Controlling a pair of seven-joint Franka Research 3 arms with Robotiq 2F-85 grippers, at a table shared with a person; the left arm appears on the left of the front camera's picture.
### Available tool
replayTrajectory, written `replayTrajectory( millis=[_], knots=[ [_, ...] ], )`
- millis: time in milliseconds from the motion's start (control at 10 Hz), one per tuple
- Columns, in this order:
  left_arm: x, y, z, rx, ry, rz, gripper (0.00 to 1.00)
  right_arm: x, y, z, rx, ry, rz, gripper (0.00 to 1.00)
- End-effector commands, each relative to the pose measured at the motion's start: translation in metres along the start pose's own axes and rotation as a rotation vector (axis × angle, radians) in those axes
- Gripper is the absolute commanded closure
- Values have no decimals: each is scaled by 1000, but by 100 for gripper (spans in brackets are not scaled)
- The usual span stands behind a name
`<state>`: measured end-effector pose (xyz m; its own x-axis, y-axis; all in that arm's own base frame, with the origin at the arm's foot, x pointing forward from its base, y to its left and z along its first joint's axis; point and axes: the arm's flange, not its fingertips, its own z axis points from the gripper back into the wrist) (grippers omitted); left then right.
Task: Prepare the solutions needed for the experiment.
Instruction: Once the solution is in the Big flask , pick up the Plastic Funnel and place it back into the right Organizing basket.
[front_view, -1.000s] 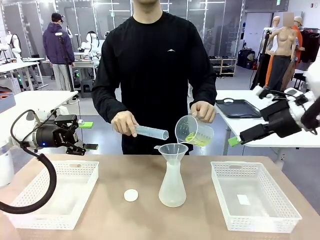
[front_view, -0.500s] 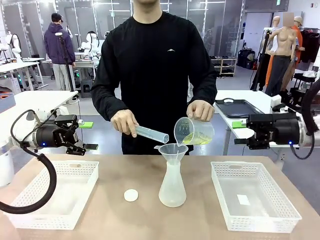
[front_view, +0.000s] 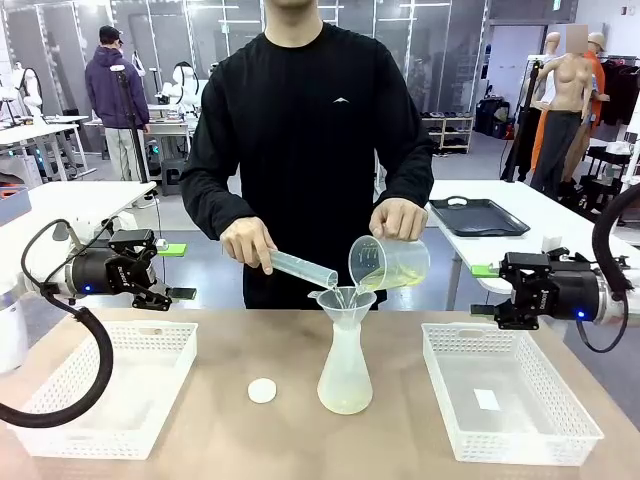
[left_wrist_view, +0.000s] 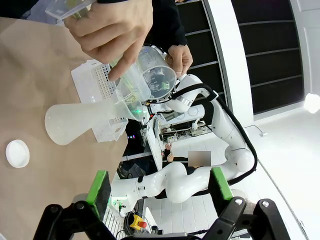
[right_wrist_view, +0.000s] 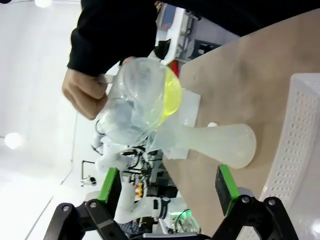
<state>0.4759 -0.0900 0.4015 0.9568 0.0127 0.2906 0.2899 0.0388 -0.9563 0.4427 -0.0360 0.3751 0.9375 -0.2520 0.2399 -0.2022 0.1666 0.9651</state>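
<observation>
Pouring solutions (front_view: 387, 281) from beaker (front_view: 392, 258) into funnel (front_view: 345, 301) — person's hand (front_view: 400, 218), left gripper (front_view: 178, 271) spread, right gripper (front_view: 484, 290) spread.

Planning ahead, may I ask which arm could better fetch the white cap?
Probably left: the cap lies left of the flask, nearer the left pincer; the right pincer sits beyond the flask.

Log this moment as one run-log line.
step: pour | person's hand tilts beaker, solution pooled at spout above funnel in flask | left gripper: open, empty | right gripper: open, empty | cap: on table
</observation>
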Motion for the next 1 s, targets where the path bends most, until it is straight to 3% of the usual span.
replayTrajectory(
  millis=[0,400,500,900],
  knots=[
    [1,-1,0,0,0,1,0,11,-4,1,73,58,-68,4],
    [1,-1,0,0,0,1,0,15,-7,-6,109,108,-14,4],
    [1,-1,0,0,0,1,0,6,-11,-3,92,60,-49,4],
    [1,-1,0,0,0,1,0,6,-11,-3,92,60,-49,4]
  ],
)
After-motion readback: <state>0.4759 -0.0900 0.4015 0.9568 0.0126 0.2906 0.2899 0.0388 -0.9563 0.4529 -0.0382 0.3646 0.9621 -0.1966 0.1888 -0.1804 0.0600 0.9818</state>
